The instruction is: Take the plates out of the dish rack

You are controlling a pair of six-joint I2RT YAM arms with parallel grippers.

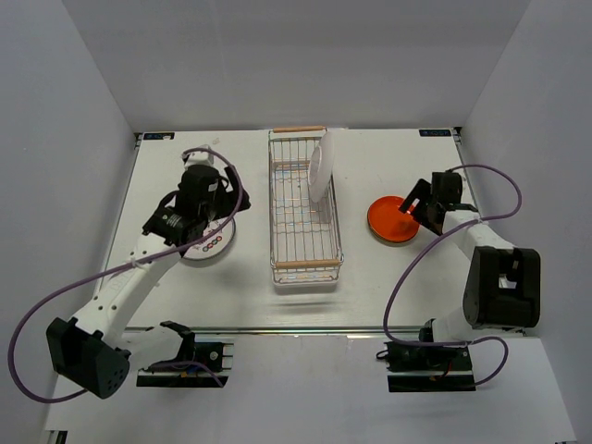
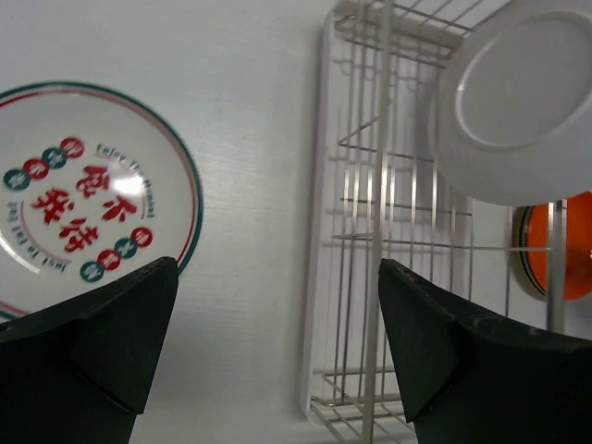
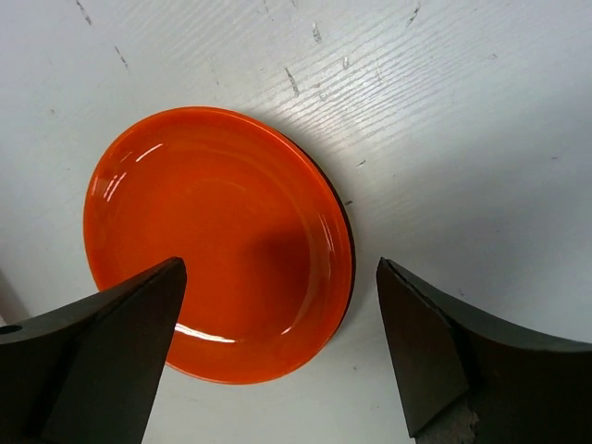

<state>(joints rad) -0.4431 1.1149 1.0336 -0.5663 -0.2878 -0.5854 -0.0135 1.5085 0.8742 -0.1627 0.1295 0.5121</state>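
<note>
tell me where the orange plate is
In the top view, the orange plate lies flat right of the dish rack, beside the right end effector.

We see bright, even light from above in the top view. The table (image 1: 388, 287) is close to white, and the shadows on it are faint and soft. In the right wrist view the orange plate (image 3: 213, 240) carries small white glints and casts a dark shadow along its right rim. Glare washes out part of the printed plate (image 2: 83, 203). Close to the lens, the fingers (image 3: 111, 361) of the left gripper go almost black with soft edges — and the nearest wires of the dish rack (image 2: 382, 185) blur too.
</note>
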